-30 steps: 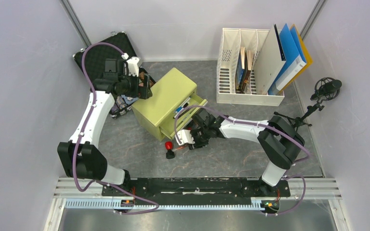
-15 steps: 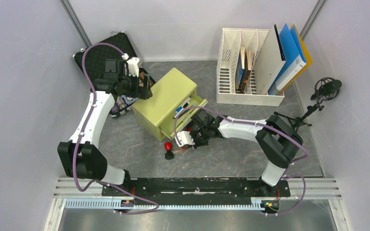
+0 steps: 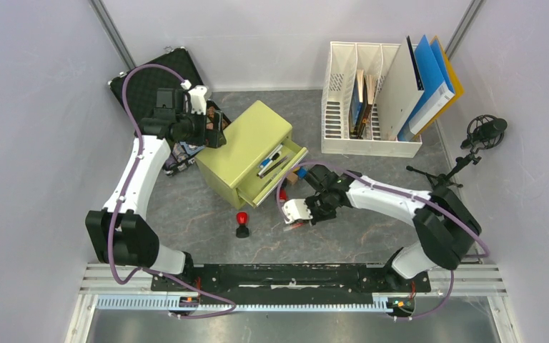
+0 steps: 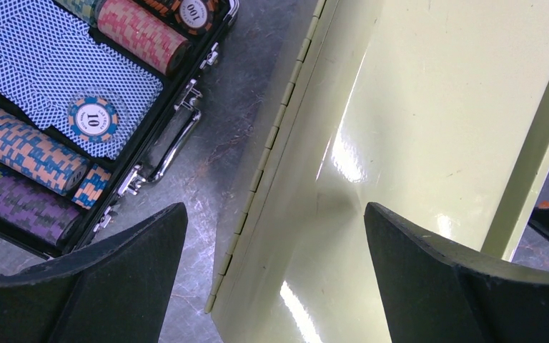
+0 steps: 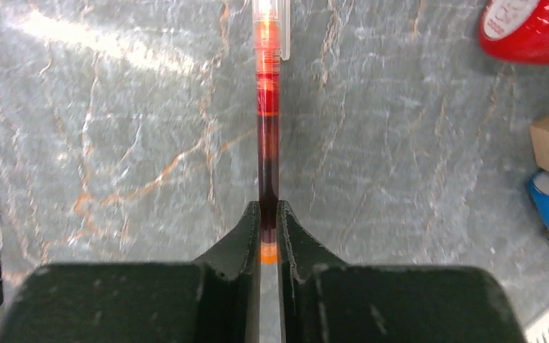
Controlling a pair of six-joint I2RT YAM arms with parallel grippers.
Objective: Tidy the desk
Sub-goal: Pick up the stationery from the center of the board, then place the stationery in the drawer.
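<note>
Since a second earlier, the right arm had swung rightward, away from the yellow-green drawer cabinet, and its fingers had closed. The right gripper pinched a red pen near one end. The pen pointed straight out beyond the fingertips, over the desk, a dark grey marbled surface that spread beneath everything in view. A small red-topped black object had shifted slightly left and stood on the desk in front of the cabinet. The cabinet's top drawer stood pulled out, with pens lying inside. The left gripper hovered over the cabinet's far left edge, its fingers spread wide and holding nothing. Just beside the cabinet lay an open case of poker chips with blue-backed cards in it. At the back right stood a white file organizer holding a blue folder. A small microphone stood on a stand near the right wall.
</note>
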